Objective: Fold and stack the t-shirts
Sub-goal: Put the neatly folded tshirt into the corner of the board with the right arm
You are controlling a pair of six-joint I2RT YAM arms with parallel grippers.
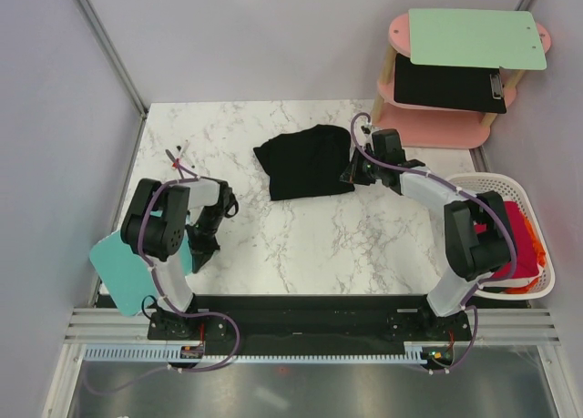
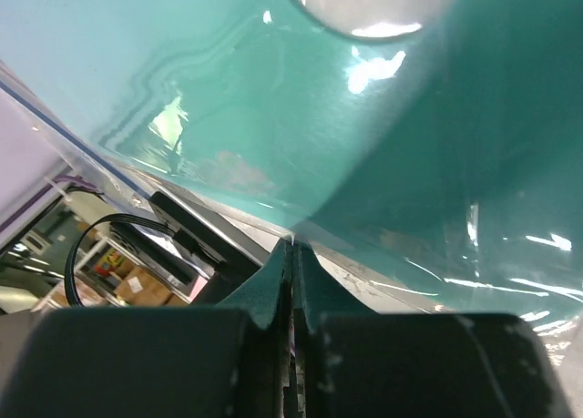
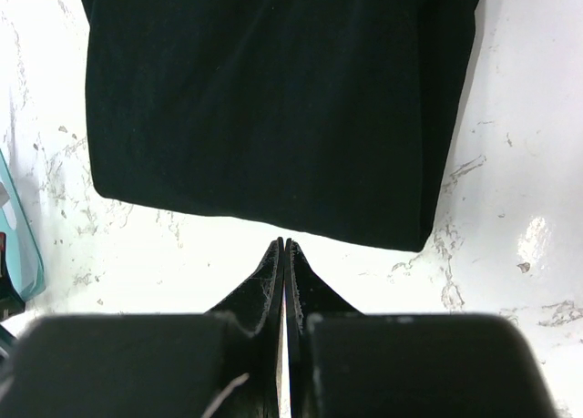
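A folded black t-shirt (image 1: pixel 305 161) lies by the far edge, the right gripper (image 3: pixel 284 247) just beside it. It and the left gripper (image 2: pixel 293 247) are both pinched together, empty.

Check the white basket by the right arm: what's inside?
Crimson-red cloth with orange fabric at its edge in the basket. The right arm covers the rest; bottom unseen.

Bright, even light falls from overhead in the top view, which is sharp throughout, with only soft, short shadows on the marble worktop (image 1: pixel 310 245). In the left wrist view white glare streaks the teal cutting board (image 2: pixel 228 99), which is close and blurred; the left gripper (image 2: pixel 292 254) is dark and unfocused. In the right wrist view the worktop blows out nearly white, the black t-shirt (image 3: pixel 273 99) shows little texture, and the right gripper (image 3: pixel 283 249) looks soft.
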